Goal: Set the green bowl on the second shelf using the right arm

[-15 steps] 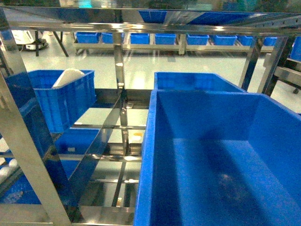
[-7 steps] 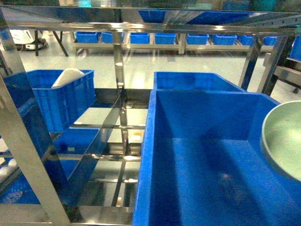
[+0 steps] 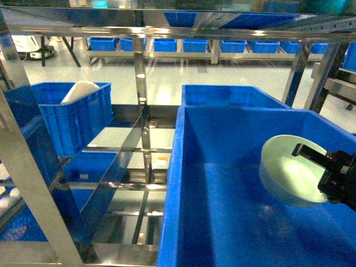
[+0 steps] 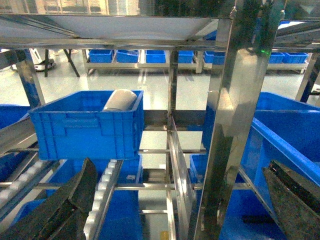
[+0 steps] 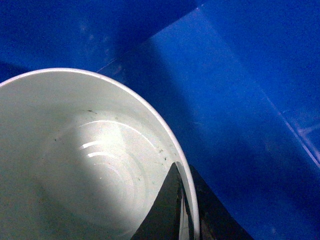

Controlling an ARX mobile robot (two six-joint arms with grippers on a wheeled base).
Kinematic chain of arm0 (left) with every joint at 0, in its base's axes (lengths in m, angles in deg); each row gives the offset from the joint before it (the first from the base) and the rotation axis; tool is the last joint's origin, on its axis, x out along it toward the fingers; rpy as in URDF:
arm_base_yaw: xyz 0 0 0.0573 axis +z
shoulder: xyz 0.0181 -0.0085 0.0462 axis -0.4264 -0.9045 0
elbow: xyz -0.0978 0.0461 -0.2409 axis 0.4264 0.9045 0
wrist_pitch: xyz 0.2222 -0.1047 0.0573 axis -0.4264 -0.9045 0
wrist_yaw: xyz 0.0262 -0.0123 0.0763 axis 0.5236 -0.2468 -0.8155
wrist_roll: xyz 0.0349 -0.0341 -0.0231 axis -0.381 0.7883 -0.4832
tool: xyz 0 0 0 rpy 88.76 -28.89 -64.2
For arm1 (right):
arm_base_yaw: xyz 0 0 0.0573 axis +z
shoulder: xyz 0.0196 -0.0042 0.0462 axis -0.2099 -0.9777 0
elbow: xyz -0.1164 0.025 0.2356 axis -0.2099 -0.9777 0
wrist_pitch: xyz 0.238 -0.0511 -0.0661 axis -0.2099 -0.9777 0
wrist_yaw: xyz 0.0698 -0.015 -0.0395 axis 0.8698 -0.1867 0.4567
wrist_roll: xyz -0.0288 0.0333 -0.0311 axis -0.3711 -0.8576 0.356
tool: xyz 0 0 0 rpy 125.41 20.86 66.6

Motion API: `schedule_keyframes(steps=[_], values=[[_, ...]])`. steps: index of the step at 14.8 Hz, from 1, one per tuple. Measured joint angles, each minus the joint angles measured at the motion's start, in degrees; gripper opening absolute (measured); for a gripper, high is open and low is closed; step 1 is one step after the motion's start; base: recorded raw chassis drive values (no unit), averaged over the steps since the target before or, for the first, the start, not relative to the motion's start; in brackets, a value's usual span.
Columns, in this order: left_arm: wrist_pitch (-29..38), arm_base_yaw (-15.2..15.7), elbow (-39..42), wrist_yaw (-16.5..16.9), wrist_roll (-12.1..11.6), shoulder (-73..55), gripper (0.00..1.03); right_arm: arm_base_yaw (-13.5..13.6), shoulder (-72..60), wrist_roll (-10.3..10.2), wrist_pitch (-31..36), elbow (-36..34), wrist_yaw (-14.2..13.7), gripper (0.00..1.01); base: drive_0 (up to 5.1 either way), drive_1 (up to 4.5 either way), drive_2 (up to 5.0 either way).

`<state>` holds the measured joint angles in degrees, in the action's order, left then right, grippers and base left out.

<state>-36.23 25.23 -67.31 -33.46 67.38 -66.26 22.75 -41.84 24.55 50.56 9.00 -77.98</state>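
The pale green bowl (image 3: 286,178) hangs tilted inside the large deep blue crate (image 3: 239,109) that sits on the second shelf, near the crate's right side and above its floor. My right gripper (image 3: 303,151) is shut on the bowl's right rim, black fingers on either side of the wall. The right wrist view shows the bowl (image 5: 75,160) from close up, with the rim pinched in my right gripper (image 5: 184,187) and blue crate wall behind. My left gripper (image 4: 179,166) stands open with nothing between its fingers, in front of a steel upright (image 4: 235,130).
A smaller blue crate (image 3: 72,119) holding a white domed object (image 3: 82,92) sits at left on the rack. Another blue crate (image 3: 228,94) stands behind the large one. Shiny uprights (image 3: 33,183) and a top rail (image 3: 167,30) frame the opening.
The bowl and my right gripper came in from the right edge and moved left and down into the large blue crate. One second ago neither was in view.
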Motion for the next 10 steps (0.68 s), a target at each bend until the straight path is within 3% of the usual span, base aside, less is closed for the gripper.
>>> schedule_keyframes(steps=[3, 5, 7, 10], values=[[0.00, 0.00, 0.00, 0.00, 0.00, 0.00, 0.98, 0.70, -3.04, -4.50, -0.59, -0.04, -0.74, 0.02, 0.0, 0.00, 0.0], [0.00, 0.00, 0.00, 0.00, 0.00, 0.00, 0.98, 1.05, -3.80, -7.37, -2.23, -1.44, -3.13, 0.02, 0.0, 0.00, 0.0], [0.00, 0.00, 0.00, 0.00, 0.00, 0.00, 0.98, 1.20, -4.68, -9.03, -1.38, -2.25, -4.22, 0.02, 0.0, 0.00, 0.0], [0.00, 0.00, 0.00, -0.02, 0.00, 0.00, 0.98, 1.36, -4.59, -8.94, 2.60, -3.61, -3.80, 0.07, 0.0, 0.00, 0.0]])
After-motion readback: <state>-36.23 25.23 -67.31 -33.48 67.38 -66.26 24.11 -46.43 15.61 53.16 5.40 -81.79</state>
